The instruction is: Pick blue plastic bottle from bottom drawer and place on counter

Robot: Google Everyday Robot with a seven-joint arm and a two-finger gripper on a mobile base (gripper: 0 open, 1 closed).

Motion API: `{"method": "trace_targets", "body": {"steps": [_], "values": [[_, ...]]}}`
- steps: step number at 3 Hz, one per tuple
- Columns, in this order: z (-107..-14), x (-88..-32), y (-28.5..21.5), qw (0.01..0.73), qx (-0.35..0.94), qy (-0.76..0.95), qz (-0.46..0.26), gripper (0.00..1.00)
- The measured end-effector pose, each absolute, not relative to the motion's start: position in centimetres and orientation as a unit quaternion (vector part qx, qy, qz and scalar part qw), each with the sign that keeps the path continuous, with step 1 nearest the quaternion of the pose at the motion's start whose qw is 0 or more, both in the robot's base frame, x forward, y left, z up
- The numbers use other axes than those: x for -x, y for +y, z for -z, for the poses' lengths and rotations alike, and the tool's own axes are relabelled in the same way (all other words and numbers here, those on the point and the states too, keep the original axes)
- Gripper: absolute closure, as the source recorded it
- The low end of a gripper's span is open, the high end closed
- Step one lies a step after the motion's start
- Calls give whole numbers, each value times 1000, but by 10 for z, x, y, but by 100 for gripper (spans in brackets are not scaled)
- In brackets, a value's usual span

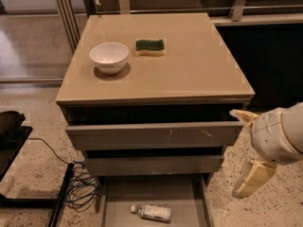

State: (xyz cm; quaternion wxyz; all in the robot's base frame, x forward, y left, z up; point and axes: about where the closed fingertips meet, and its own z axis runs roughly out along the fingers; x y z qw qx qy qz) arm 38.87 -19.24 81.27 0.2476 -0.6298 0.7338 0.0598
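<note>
The blue plastic bottle (151, 212), clear with a white cap and pale label, lies on its side on the grey floor of the open bottom drawer (189, 195), cap pointing left. The beige counter (189, 65) tops the cabinet. My gripper (235, 153) hangs to the right of the cabinet, level with the two upper drawers, above and to the right of the bottle. It is open and empty, one cream finger (242, 116) up and the other (251, 178) down.
A white bowl (109, 56) and a green-and-yellow sponge (150, 46) sit on the counter's back left. The middle drawer (151, 135) stands pulled out a little. Black cables (78, 188) and a dark stand (12, 141) lie on the speckled floor at left.
</note>
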Motion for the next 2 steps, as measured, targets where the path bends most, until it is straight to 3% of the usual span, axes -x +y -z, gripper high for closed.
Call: {"method": "trace_targets", "body": {"steps": [2], "values": [[-671, -401, -149, 264, 634, 715, -131, 0]]}}
